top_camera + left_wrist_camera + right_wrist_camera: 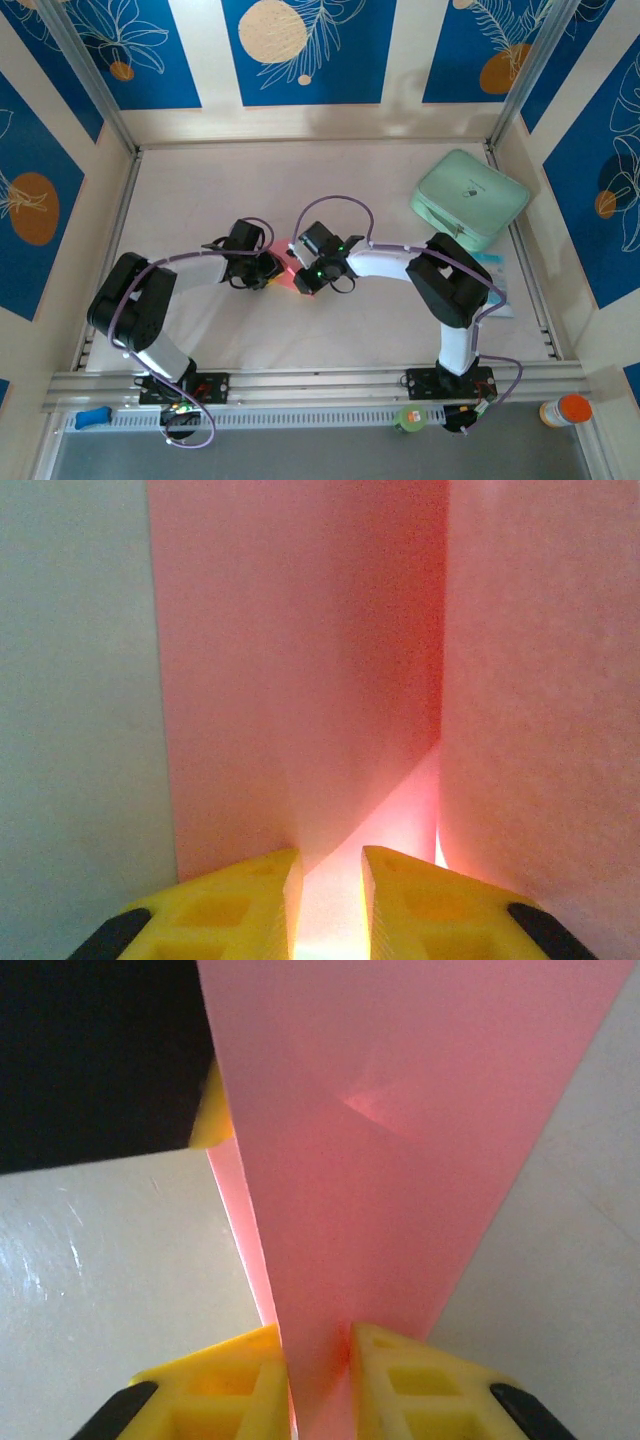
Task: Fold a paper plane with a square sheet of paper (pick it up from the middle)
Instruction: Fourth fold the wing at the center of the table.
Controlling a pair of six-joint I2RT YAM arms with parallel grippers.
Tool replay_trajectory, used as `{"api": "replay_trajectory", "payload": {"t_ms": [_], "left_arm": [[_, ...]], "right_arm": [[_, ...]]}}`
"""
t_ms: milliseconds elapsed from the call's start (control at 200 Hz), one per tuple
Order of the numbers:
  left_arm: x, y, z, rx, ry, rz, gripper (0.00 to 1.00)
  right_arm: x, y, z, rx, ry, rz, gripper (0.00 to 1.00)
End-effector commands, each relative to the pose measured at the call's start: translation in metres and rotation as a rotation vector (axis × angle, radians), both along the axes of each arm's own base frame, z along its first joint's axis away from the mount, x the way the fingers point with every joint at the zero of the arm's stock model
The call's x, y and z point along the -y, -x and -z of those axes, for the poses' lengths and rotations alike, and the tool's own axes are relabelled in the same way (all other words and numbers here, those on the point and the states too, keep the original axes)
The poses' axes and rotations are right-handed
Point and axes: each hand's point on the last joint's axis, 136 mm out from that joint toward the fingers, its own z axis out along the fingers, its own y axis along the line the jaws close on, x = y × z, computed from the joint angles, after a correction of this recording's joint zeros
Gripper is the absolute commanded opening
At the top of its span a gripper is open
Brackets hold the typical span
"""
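Observation:
The salmon-pink square sheet of paper (284, 278) lies creased at mid-table between my two grippers. My left gripper (268, 270) stands on it from the left. In the left wrist view its yellow fingers (250, 900) are slightly apart, pink paper (300, 680) lies in the gap, and a flap rises ahead of the left gripper (330, 895). My right gripper (301, 279) meets it from the right. In the right wrist view a raised fold of paper (380, 1160) runs between the narrowly parted jaws of the right gripper (318, 1380), with a thin bright sliver beside the left finger.
A mint-green rounded-square case (470, 197) lies at the back right of the table. An orange-capped bottle (572, 408), a green roll (410, 417) and a blue object (92, 417) sit beyond the front rail. The left gripper's black body (90, 1060) is close beside the paper.

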Motion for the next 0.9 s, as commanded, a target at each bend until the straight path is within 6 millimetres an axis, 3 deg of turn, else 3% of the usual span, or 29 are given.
{"api": "replay_trajectory", "payload": {"t_ms": [0, 525, 895], "left_arm": [[-0.004, 0.004, 0.009, -0.028, -0.033, 0.018, 0.24], [-0.004, 0.006, 0.011, -0.034, -0.034, 0.019, 0.24], [-0.005, 0.006, 0.009, -0.028, -0.033, 0.018, 0.24]], "right_arm": [[-0.004, -0.001, -0.018, 0.038, -0.006, -0.01, 0.2], [0.0, -0.007, -0.023, 0.086, 0.022, 0.018, 0.19], [-0.009, 0.006, -0.013, 0.003, -0.02, -0.04, 0.08]]}}
